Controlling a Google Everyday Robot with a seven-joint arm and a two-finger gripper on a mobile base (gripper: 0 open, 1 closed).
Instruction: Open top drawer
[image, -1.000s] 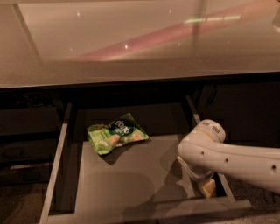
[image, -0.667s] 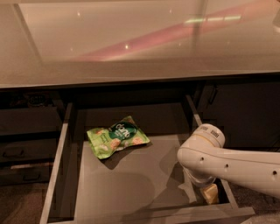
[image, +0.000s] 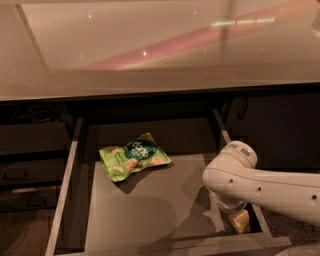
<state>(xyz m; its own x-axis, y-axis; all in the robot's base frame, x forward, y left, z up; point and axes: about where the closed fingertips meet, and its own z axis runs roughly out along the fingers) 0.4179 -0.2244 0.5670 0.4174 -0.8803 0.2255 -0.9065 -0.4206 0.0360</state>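
1. The top drawer (image: 150, 215), a wide, dark grey box with a pale grey inside, stands pulled well out from under the glossy, pale bench (image: 160, 50). Most of its floor is in view.
2. My end effector (image: 239, 221) hangs low in the drawer's front right corner, just inside the right wall and close to the front panel. My white, rounded arm (image: 265, 187) covers most of it, leaving only a yellowish tip showing. I cannot tell whether it is spread, pressed together or pinching anything.
3. A crinkled green snack bag (image: 134, 156) lies flat on the drawer floor towards the back left, well apart from my end effector.
4. To the left sit narrower dark drawers (image: 22, 175), and they look closed. To the right is a dark cabinet front (image: 280, 130).
5. I judge the opening to be nearly or fully done, since little travel seems left.
6. On handling, I expect a stiff, rigid box that runs on slides along one straight line. With only the bag inside it should be light and pull easily.
7. The best hold is probably the centre of the front panel, where the face and any handle point away from this view. Pulling at a corner, as I am placed now, could skew the drawer on its slides and make it bind.
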